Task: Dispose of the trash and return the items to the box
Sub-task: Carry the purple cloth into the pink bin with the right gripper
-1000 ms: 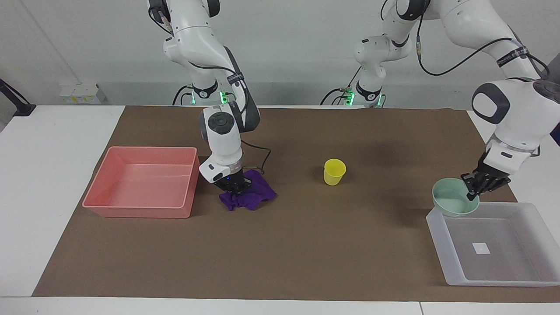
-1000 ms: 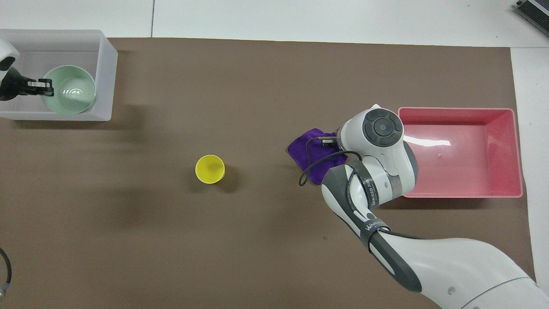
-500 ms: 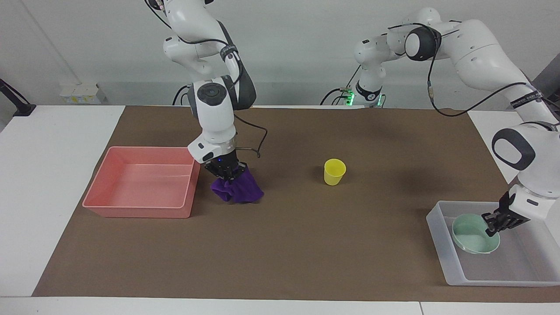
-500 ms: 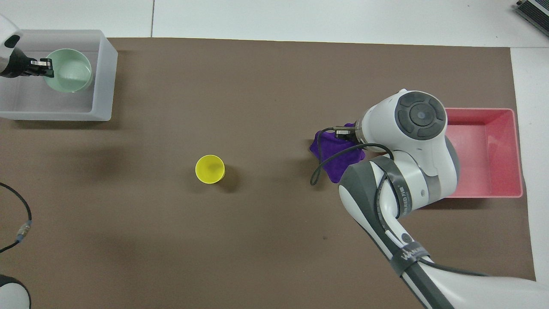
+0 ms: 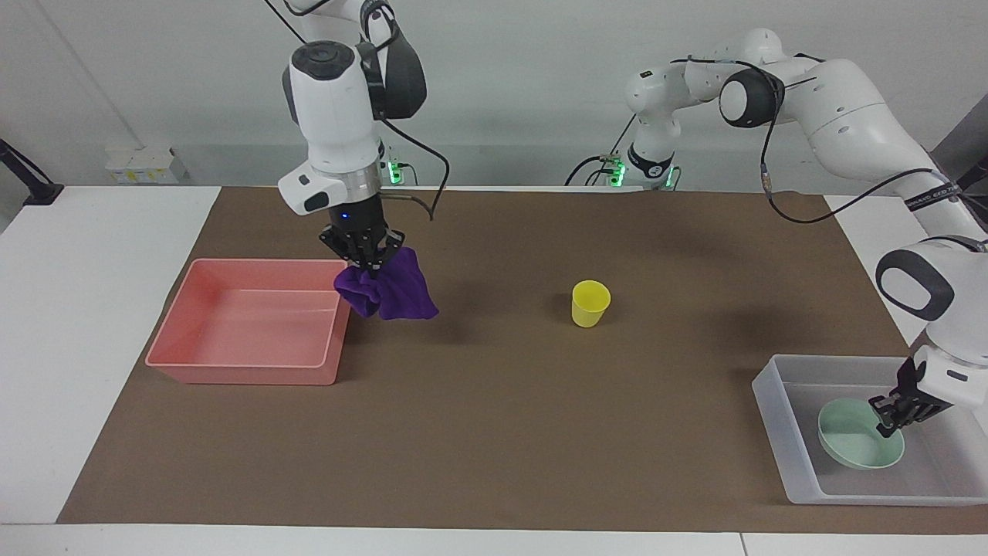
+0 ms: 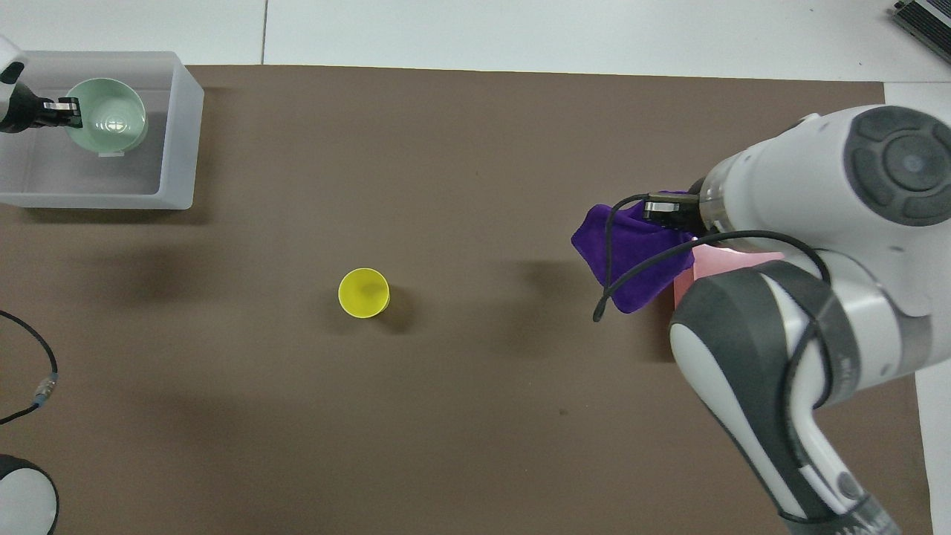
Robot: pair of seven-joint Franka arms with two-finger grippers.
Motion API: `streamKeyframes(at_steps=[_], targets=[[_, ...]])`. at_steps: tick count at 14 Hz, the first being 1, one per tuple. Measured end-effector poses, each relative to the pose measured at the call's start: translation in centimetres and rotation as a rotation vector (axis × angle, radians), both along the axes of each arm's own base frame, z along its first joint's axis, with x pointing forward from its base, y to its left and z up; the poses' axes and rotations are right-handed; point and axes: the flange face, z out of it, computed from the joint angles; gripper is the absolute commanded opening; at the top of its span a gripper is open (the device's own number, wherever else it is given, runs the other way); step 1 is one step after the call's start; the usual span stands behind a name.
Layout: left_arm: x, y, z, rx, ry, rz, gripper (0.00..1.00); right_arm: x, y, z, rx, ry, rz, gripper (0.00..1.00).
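My right gripper (image 5: pixel 369 261) is shut on the purple cloth (image 5: pixel 394 295) and holds it up in the air, over the mat just beside the pink bin's wall. The cloth hangs in folds and also shows in the overhead view (image 6: pixel 628 256), below the right gripper (image 6: pixel 669 210). My left gripper (image 5: pixel 889 417) is shut on the rim of the mint-green bowl (image 5: pixel 853 446), which sits low inside the translucent tray (image 5: pixel 776 413). The overhead view shows the left gripper (image 6: pixel 63 111), the bowl (image 6: pixel 111 119) and the tray (image 6: pixel 178 126). The yellow cup (image 5: pixel 590 303) stands upright mid-mat, also in the overhead view (image 6: pixel 364 293).
The pink bin (image 5: pixel 239 373) is empty at the right arm's end of the table. In the overhead view the right arm hides nearly all of the bin (image 6: pixel 706 264). A brown mat (image 5: pixel 540 432) covers the table. A black cable (image 6: pixel 30 371) loops near the left arm's base.
The right gripper lifted the purple cloth off the mat and carried it up toward the pink bin. The left gripper lowered the bowl down into the tray.
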Motion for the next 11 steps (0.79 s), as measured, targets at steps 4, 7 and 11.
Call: streamKeyframes(at_steps=[4, 7, 11], targets=[[0.0, 0.3, -2.0, -0.004, 0.014, 0.005, 0.24, 0.1, -9.0, 2.3, -0.032, 0.015, 0.065, 0.0], [0.0, 0.2, -2.0, -0.005, 0.012, 0.003, 0.62, 0.3, -15.8, -0.3, -0.055, 0.022, 0.122, 0.0], [0.0, -0.3, 1.2, 0.001, -0.025, -0.009, 0.91, -0.3, -19.6, -6.1, -0.062, 0.028, 0.137, 0.0]])
